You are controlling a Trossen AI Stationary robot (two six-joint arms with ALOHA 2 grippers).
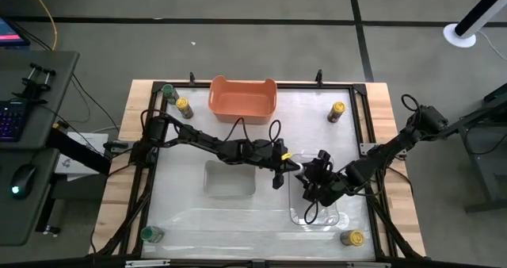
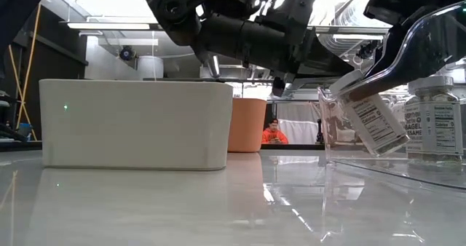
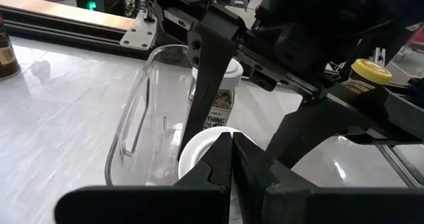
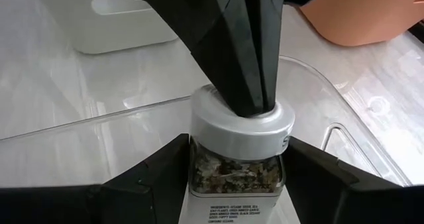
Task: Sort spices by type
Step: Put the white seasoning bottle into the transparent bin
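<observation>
- Spice jar (image 4: 237, 159), a small clear cylinder with a white cap and seed mix inside, sits tilted in the right gripper (image 4: 235, 177), whose two dark fingers are clamped on the glass just under the cap, above the clear plastic tray (image 1: 297, 214) at about five o'clock on the table.
- Left gripper (image 3: 232, 159) has its dark fingers pressed together, tips resting on top of that same white cap; from above, it reaches in from nine o'clock to meet the right arm near the middle of the table.
- A second white-capped jar (image 2: 434, 118) stands upright in the clear tray, just beside the held one.
- A white rectangular tray (image 1: 230, 178) lies near the table's centre, at the clear tray's nine o'clock.
- An orange plastic bin (image 1: 242, 97) sits at twelve o'clock by the far edge.
- Yellow-capped jars stand at one o'clock (image 1: 337, 112), at five o'clock near the corner (image 1: 352, 239), and at eleven o'clock (image 1: 184, 107).
- Green-capped jars stand at eleven o'clock (image 1: 169, 92) beside that yellow one, and at seven o'clock (image 1: 150, 235).
- A person in orange (image 2: 274, 134) sits far back in the room beyond the table.
</observation>
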